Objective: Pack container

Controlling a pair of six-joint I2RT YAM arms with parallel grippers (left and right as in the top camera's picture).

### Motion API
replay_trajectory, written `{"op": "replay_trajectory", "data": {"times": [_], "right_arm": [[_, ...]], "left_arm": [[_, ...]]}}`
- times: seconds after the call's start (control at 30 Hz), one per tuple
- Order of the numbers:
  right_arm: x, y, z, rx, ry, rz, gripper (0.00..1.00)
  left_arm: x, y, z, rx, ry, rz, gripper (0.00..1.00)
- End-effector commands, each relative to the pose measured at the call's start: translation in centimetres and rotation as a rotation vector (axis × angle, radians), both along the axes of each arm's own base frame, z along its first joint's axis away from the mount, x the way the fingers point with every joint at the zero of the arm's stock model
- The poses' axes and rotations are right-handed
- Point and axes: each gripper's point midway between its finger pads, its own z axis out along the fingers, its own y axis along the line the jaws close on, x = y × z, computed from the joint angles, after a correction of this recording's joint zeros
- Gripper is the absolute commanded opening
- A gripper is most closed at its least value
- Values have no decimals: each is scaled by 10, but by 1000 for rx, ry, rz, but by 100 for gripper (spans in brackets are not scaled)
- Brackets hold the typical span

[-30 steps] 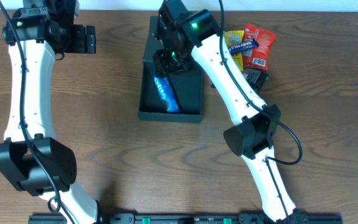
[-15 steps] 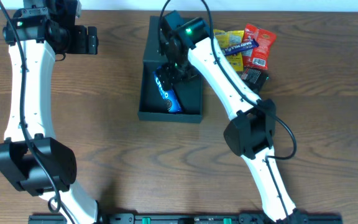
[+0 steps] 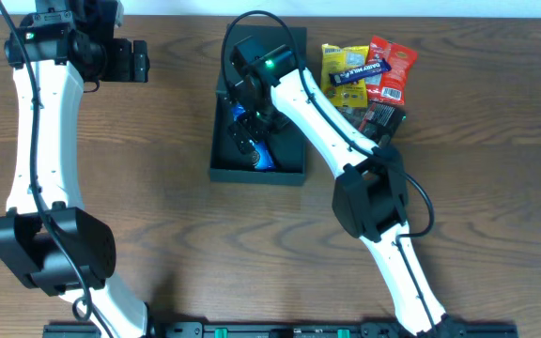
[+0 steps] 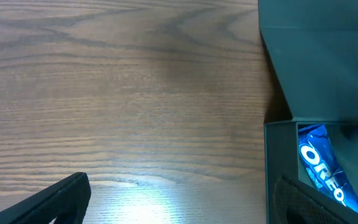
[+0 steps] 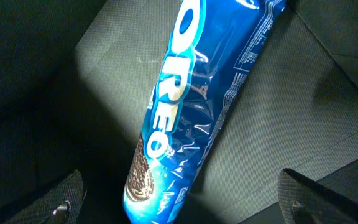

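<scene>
Seen from overhead, the right arm lies across the container (image 3: 287, 150) and covers its far half and most of the flap lid. The right pincer (image 3: 246, 139) is only a dark shape inside the box. The blue Oreo pack (image 5: 191, 106) shows there in two scraps, one on each side of that shape.

The right wrist view is clearer. The pack lies slantwise on the dark floor of the box, with its far end cut off by the frame. The two fingers (image 5: 64, 199) stand wide apart at either side of its near end, released and gripping nothing.

In the left wrist view the container is cut off at the right edge. Its flap lid (image 4: 319, 56) lies flat beyond it, and part of the pack is visible inside.

The container sits at the middle of the counter (image 3: 158, 216), toward the far side. Right of it lie a yellow packet (image 3: 342, 66), a red packet (image 3: 391, 68) and a dark packet (image 3: 385, 118) partly under the arm.

The left pincer (image 3: 135, 59) hangs over bare wood at the far left, its fingers spread and empty.
</scene>
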Motion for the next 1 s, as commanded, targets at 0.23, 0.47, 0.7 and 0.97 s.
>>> {"op": "replay_trajectory", "data": {"times": [0.23,0.47,0.7,0.97], "right_arm": [[10,8,-21,-25,-79,97,97],[9,7,-38,-29,-72,83,87],[5,4,-50,-40,-65,134,69],[10,4,-50,-44,-94,187,47]], "left_arm": [[-3,1,-5,-11,21,5,95],[-4,1,-6,-12,27,5,95],[-5,1,-6,-13,33,5,95],[-6,1,-7,-13,36,5,96]]}}
